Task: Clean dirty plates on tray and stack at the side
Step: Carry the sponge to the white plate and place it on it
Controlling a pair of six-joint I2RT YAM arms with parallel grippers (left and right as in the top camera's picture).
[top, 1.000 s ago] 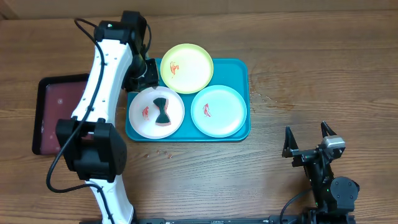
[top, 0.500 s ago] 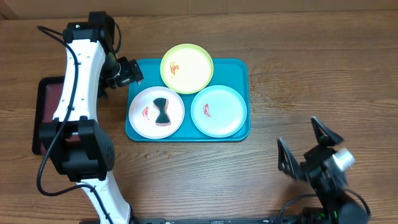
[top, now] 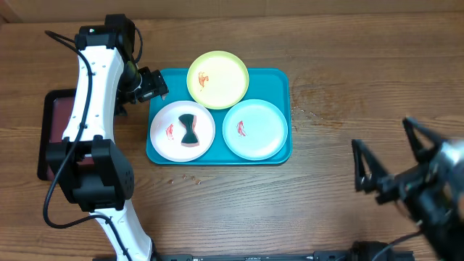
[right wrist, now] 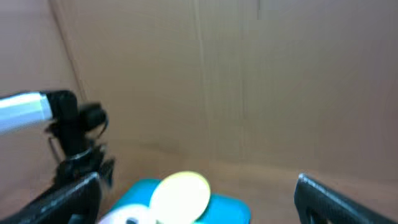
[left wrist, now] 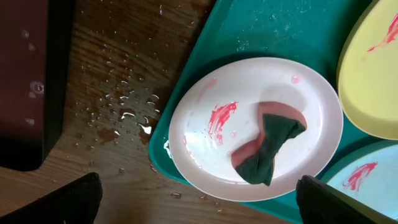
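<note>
Three plates lie on the teal tray [top: 279, 76]: yellow-green [top: 217, 78] at the back, white [top: 168, 116] front left, pale blue [top: 257, 134] front right, each with red smears. A twisted green-and-pink sponge [top: 188, 130] rests on the white plate [left wrist: 249, 87]. My left gripper [top: 148, 85] hovers open and empty at the tray's back-left edge. In the left wrist view its fingers frame the sponge [left wrist: 267, 146] from above. My right gripper [top: 388, 152] is raised at the front right, open and empty, facing the back wall.
A dark maroon tray [top: 61, 130] with a black rim lies left of the teal one, partly under the left arm. Water drops [left wrist: 124, 106] wet the wood between them. Small crumbs [top: 192, 176] lie in front of the teal tray.
The left arm swung left, off the tray's back-left corner, its jaws widened, and it then held still. The right arm rose and shifted right, looming larger and blurred in the overhead view.
</note>
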